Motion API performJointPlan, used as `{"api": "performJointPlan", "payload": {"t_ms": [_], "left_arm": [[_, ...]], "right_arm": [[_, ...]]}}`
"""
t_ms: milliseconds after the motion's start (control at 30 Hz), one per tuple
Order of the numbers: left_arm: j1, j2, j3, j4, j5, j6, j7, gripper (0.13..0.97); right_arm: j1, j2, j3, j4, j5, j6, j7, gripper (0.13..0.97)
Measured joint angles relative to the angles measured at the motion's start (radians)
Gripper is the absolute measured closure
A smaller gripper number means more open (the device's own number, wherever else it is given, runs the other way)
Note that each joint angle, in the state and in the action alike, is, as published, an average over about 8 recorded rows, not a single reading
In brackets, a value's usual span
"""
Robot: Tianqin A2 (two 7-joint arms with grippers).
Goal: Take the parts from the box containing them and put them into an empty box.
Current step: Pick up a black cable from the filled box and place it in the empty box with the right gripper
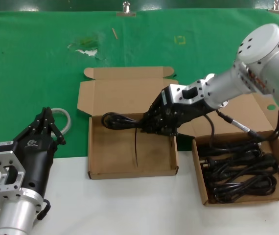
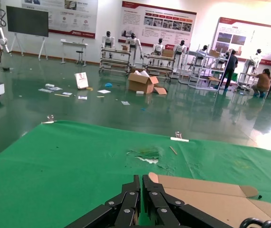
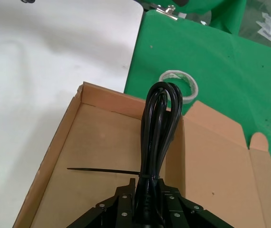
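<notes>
My right gripper is shut on one of the parts, a black coiled power cord. It holds the cord just above the floor of the empty box, whose lid lies open behind it. The cord's thin strap sticks out sideways. To the right, the box containing them holds several more black cords. My left gripper is shut and empty, parked left of the empty box.
A clear tape roll lies on the green cloth beside my left gripper. The cloth has a torn patch at the back. The front of the table is white.
</notes>
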Motion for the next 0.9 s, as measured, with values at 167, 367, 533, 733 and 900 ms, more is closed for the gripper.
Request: {"api": "performJointPlan", "payload": {"t_ms": [167,367,533,733,900], "left_arm": [[0.0,0.0,0.0,0.0,0.0,0.0,0.0,0.941],[0.0,0.0,0.0,0.0,0.0,0.0,0.0,0.941],[0.0,0.0,0.0,0.0,0.0,0.0,0.0,0.941],[0.0,0.0,0.0,0.0,0.0,0.0,0.0,0.941],[0.0,0.0,0.0,0.0,0.0,0.0,0.0,0.941]], "right_arm": [[-0.019,-0.019,0.0,-0.005,-0.005,0.04,0.002,0.875],[-0.038,-0.032,-0.003,-0.008,-0.013,0.082,0.0,0.875],[-0.052,-0.035,-0.007,-0.009,-0.021,0.105,-0.01,0.875],[-0.067,-0.037,-0.009,-0.009,-0.026,0.122,-0.025,0.875],[-0.077,-0.039,-0.005,-0.009,-0.025,0.135,-0.034,0.873]]}}
